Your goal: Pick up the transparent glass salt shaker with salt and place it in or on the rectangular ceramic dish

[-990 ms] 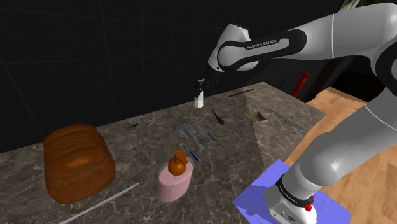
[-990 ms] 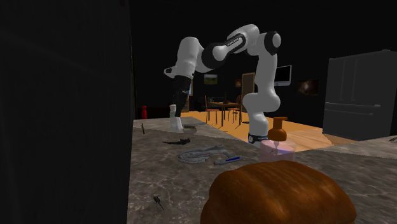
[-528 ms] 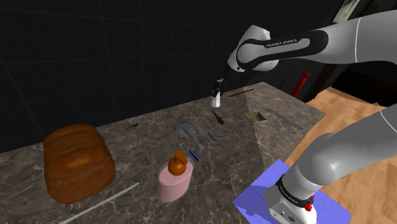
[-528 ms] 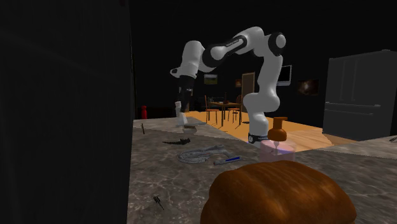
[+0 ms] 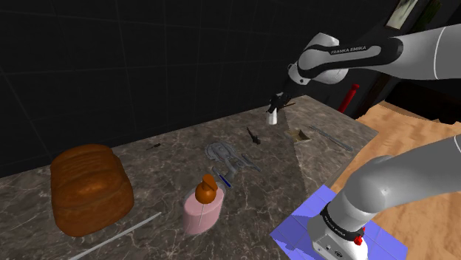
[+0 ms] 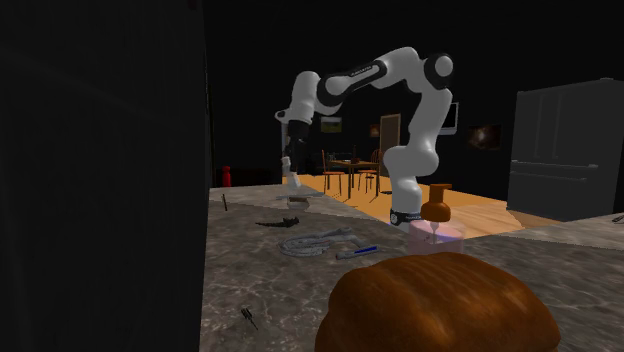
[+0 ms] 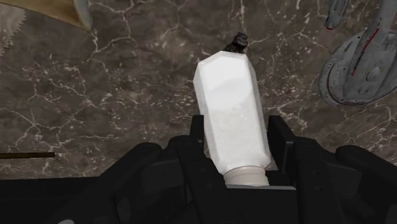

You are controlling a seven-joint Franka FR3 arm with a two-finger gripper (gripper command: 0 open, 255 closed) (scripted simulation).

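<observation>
The two black fingers (image 7: 281,137) pinch the salt shaker (image 7: 232,108) from either side near its cap end. Its pale, white-filled body sticks out past the fingertips towards the marble counter (image 7: 114,95). From where I stand, the gripper (image 5: 277,102) hangs at the end of the outstretched arm with the shaker (image 5: 272,115) under it. It looks to be clear of the counter rather than standing on it. I'd call the pick-up done.

What's left is the carrying over and the setting down. The rectangular dish (image 5: 299,134), a small tan shape, lies near the counter's edge, close to the shaker and towards the shoulder view's right. In the wrist view a tan corner of it (image 7: 54,9) shows beyond the shaker, off to one side, so the shaker isn't over the dish yet. The arm has a short way to travel, then has to lower and let go.

Farther out, a grey starship model (image 5: 230,155), a pink soap dispenser (image 5: 203,207) and a brown loaf (image 5: 90,188) sit well away from the dish.
</observation>
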